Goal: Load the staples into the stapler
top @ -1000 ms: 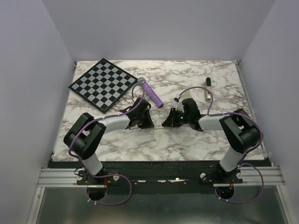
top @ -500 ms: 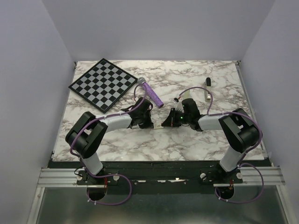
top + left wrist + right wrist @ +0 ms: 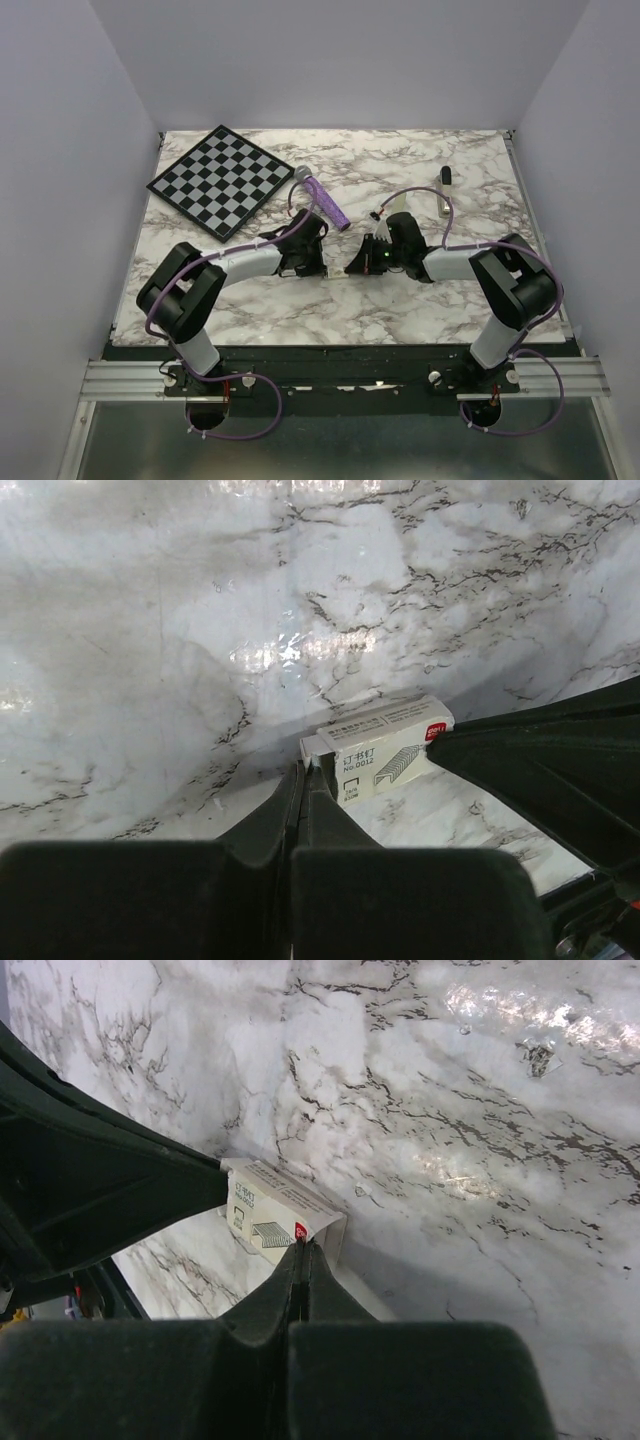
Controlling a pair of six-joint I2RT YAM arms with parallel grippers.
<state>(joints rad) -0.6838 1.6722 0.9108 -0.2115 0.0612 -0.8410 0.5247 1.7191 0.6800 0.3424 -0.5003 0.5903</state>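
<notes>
The left arm (image 3: 245, 262) and the right arm (image 3: 452, 262) are held low and are reached inward to the centre of the top view. The left gripper (image 3: 305, 772) and the right gripper (image 3: 303, 1250) are pointed at each other, tips near. On both, the jaws are seen pressed together.

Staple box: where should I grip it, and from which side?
By its short ends, one gripper from each side. The staple box lies flat on the table, long and low, one end toward the left gripper, the other toward the right gripper. Both are shut at those ends; whether they pinch it is unclear.
</notes>
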